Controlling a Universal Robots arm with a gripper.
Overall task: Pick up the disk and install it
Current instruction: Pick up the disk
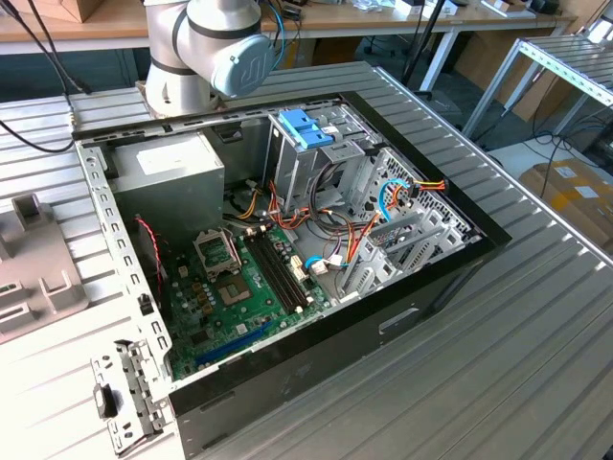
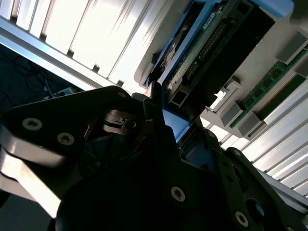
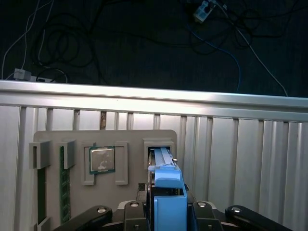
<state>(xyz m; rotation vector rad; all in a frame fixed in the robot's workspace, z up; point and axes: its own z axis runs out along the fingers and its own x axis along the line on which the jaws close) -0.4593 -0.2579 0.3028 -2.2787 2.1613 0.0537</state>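
Well, in the exterior view the arm (image 1: 206,48) runs off the top edge, behind the open computer case (image 1: 383,335) on the ribbed metal table (image 1: 536,374). A grey tray (image 1: 34,273) is cut off at the exterior view's left. In the second wrist view the black gripper (image 2: 166,118) hides much of the disk (image 2: 202,48). In the first wrist view the disk stands on edge in the tray's slot, the jaws closed against its blue carrier. Dark floor and loose cables (image 3: 62,48) lie beyond the table's edge.
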